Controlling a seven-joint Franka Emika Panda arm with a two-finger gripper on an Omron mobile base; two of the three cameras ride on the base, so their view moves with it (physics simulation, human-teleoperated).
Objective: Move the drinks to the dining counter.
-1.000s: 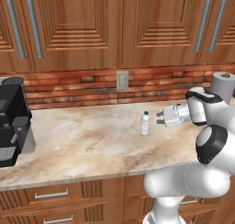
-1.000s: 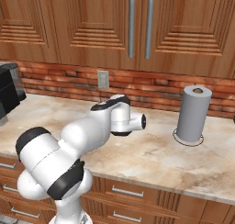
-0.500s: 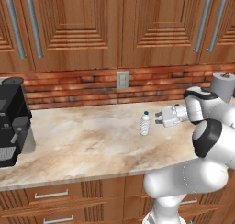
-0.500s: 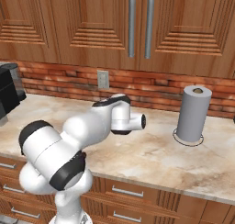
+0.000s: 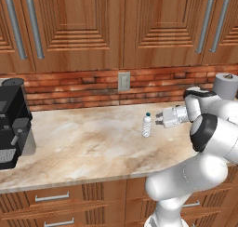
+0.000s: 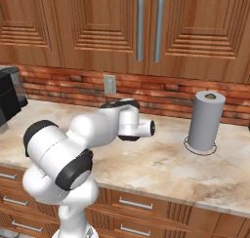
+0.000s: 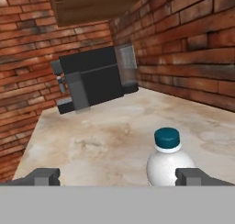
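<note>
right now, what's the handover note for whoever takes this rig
Gripper: open, empty, held sideways close beside the water bottle, its fingers wide apart and the bottle sitting nearer the right one in the hand view.
Water bottle: upright on the marbled counter under the wall cabinets, coffee machine at the far end, paper-towel roll on the other side.
Done: nothing moved yet.
Left: grasp the bottle, carry it to the dining counter.

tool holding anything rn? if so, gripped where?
Nothing held. The tool is open, level with the upright water bottle and just short of it; in the hand view its fingertips sit wide, the bottle near the right one, no contact visible.
</note>
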